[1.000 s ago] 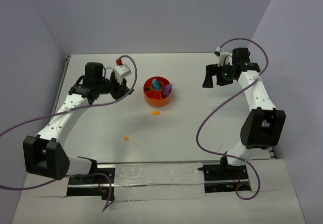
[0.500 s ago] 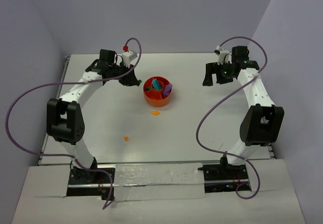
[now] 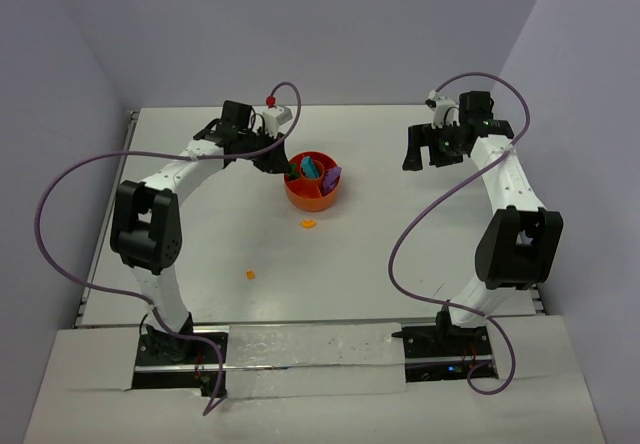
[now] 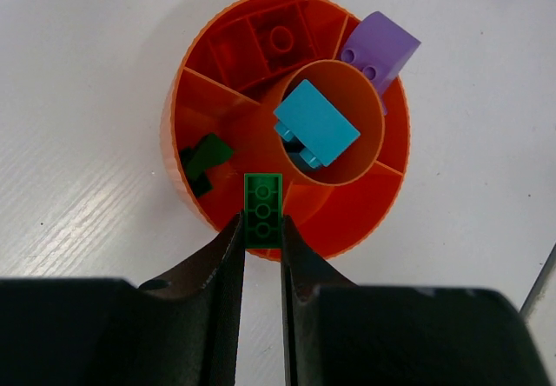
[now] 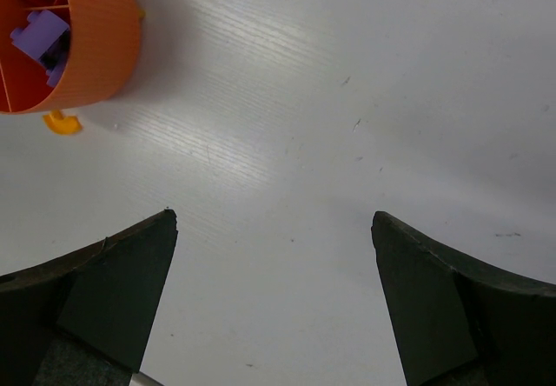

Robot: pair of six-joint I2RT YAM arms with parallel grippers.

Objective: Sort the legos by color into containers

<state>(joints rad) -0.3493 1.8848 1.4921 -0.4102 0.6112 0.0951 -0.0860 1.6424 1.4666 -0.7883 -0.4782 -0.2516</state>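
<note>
Green brick (image 4: 262, 200): clamped in left claw (image 4: 261, 226), over bowl (image 4: 352, 212) rim at 6 o'clock. Hub: teal block (image 4: 316, 123). Only left wrist view resolves red brick (image 4: 278, 38) at 12. Right claw (image 5: 274, 221): spread wide, empty, above counter (image 5: 347, 99).

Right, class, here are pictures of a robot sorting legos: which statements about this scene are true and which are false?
1. The left gripper is shut on a green brick. True.
2. A teal block sits in the central hub of the bowl. True.
3. The right gripper holds a purple block. False: it is open and empty; the purple block sits at the bowl's rim.
4. Every orange piece is in the bowl. False: two small orange pieces lie on the table.
</note>
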